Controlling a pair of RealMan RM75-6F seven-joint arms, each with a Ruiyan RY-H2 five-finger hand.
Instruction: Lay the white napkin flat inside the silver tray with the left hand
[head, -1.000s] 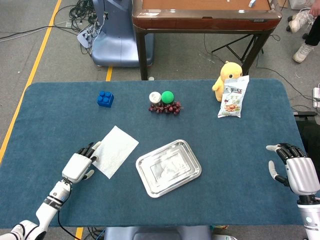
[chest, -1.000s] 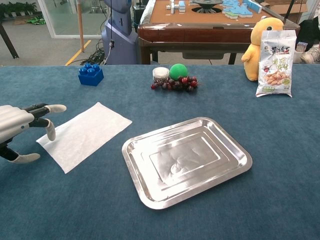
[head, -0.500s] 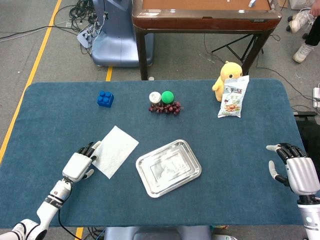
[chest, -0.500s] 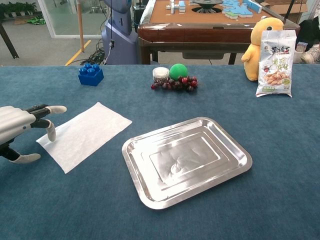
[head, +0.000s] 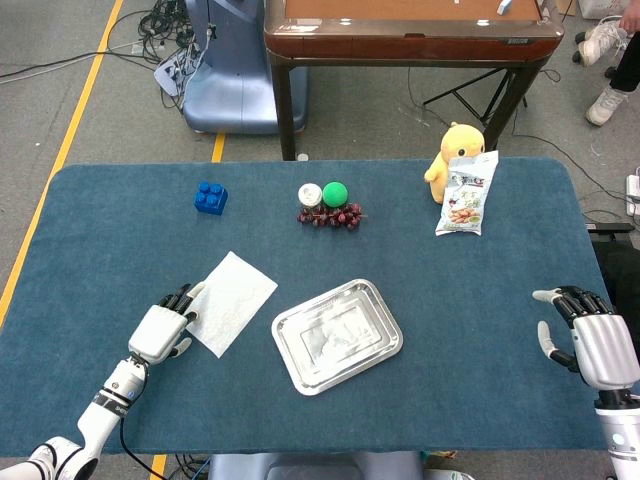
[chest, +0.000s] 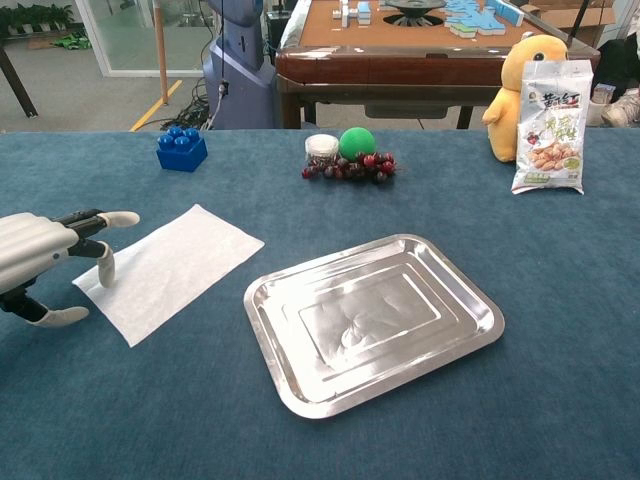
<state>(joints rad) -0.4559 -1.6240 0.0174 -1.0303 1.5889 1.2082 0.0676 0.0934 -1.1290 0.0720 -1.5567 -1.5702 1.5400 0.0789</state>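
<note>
Two hands are on your table. At 8 o'clock from the table centre, your left hand (head: 161, 331) sits low over the blue cloth-covered table (head: 480, 330), fingers apart and holding nothing; in the chest view one fingertip (chest: 106, 274) points down onto the near-left corner of the flat white paper napkin (chest: 166, 268), with the thumb off the paper on the cloth beside it. At 4 o'clock, your right hand (head: 587, 338) hovers near the right edge, fingers spread and empty.

Just right of the left hand, the napkin lies flat on the cloth, outside the tray. At 3 o'clock from the napkin and just beside it, apart, sits the rectangular silver metal tray (head: 383, 350), turned askew to the table edge.

Further back at 11 o'clock stands the blue plastic building block (head: 210, 196). At 12 o'clock lie the bunch of dark red grapes (head: 331, 215), with the small white-lidded jar (head: 310, 194) and the green ball (head: 335, 193) just behind it. At 1 o'clock the printed snack bag (head: 466, 193) leans against the yellow plush duck (head: 455, 144). Beyond the table stand a brown wooden table (head: 400, 40) and a blue-grey machine base (head: 232, 90).
</note>
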